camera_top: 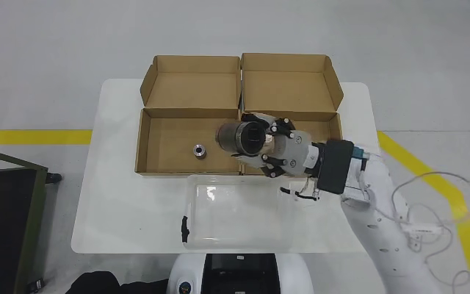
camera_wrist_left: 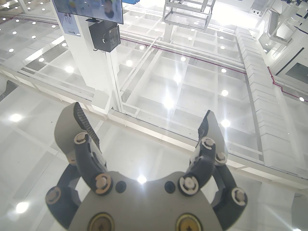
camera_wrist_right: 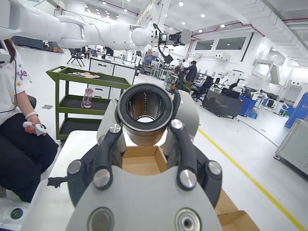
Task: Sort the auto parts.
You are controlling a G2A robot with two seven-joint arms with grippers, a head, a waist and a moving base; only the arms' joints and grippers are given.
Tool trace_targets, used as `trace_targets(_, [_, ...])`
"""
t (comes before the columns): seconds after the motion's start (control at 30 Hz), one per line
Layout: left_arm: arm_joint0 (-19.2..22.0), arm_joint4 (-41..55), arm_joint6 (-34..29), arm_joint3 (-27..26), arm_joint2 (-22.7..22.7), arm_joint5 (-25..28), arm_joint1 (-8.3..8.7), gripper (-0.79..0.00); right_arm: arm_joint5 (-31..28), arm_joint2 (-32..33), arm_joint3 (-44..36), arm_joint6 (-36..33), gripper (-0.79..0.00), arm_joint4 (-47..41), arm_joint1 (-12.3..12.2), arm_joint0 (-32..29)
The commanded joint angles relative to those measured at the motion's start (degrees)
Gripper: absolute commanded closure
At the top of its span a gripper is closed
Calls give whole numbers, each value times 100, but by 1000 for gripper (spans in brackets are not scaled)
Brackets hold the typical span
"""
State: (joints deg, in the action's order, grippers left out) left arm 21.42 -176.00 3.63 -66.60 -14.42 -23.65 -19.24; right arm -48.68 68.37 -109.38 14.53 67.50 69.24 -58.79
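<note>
Bearing sleeve [camera_wrist_right: 145,111] clamped in the right pincer [camera_top: 257,140]; left pincer [camera_wrist_left: 143,111] gapes empty.
Looks heavy, rigid, smooth steel; hold across its middle.

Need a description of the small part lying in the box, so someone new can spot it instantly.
On the white table, beyond the clear tray, two open cardboard boxes sit side by side; take the left box. A silvery ring lies alone on its floor. Unlike the dark cylinder gripped in the right hand, it is tiny, shiny and untouched.
</note>
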Motion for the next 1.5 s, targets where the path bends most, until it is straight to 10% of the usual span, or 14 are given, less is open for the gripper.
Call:
trace_targets(0.0, [0, 0, 0, 0, 0, 0, 0, -785, 37, 36, -26, 60, 0, -5, -1, 7])
trace_targets(1.47, [0, 0, 0, 0, 0, 0, 0, -785, 145, -704, 947, -461, 0, 630, 65, 350])
